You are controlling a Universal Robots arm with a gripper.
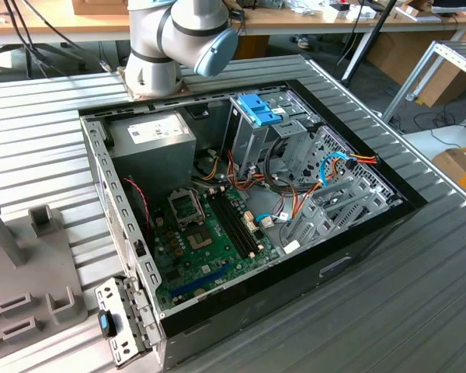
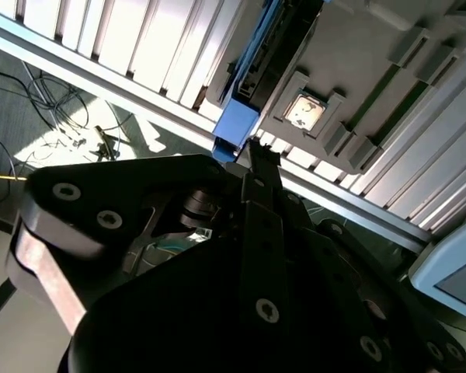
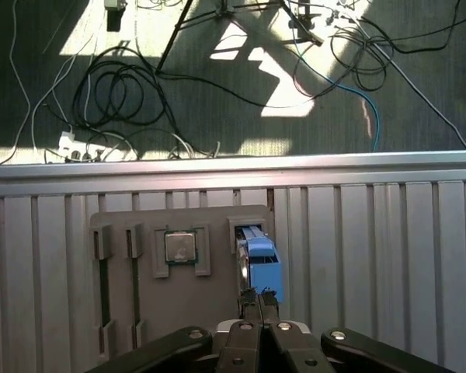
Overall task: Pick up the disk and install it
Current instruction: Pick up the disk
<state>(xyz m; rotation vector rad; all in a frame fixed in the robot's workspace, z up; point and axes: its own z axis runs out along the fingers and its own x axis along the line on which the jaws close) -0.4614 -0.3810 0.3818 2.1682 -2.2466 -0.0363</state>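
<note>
Grey-metal rectangular disk [image 3: 258,256], light-blue-railed, stood edgewise in grey slotted holder [image 3: 140,225] near tabletop [image 3: 373,249] edge; judged rigid, heavy, shock-sensitive; take by flat faces. Black gripper [image 3: 260,301] clenched, touching blue end.

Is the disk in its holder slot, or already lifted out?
In the slot. In the first wrist view the disk stands on edge in the grey holder, with the gripper right at its blue end.
</note>
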